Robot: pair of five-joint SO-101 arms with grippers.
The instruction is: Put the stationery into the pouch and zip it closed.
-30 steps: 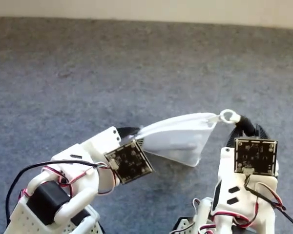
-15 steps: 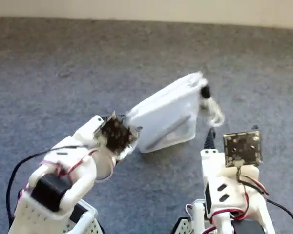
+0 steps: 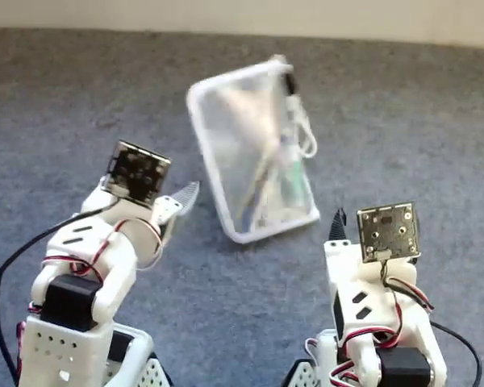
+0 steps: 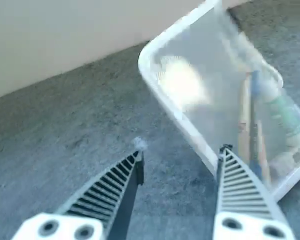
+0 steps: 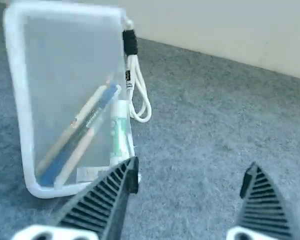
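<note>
The clear pouch [image 3: 254, 153] is in the air above the grey bench [image 3: 403, 105] with pens [image 5: 82, 132] inside and its white cord loop [image 5: 140, 102] beside it. The left fingers [image 4: 235, 180] are spread wide just beside the pouch's long edge. The right fingers [image 5: 107, 195] are also spread, near its corner, and grasp nothing.

Nothing legible anywhere. Inside the translucent, white-rimmed zip pouch [image 5: 60, 65], at the end nearer the arms, a small pale label [image 5: 91, 174] with print too blurred to read. On the white-and-green tube [image 5: 119, 131] just beside that label, only bands of colour, no letters to make out. On the dark square circuit board [image 3: 137, 172] atop the left arm's wrist and on the matching board [image 3: 389, 232] atop the right arm's wrist, only tiny pale specks, no readable characters or numbers.
</note>
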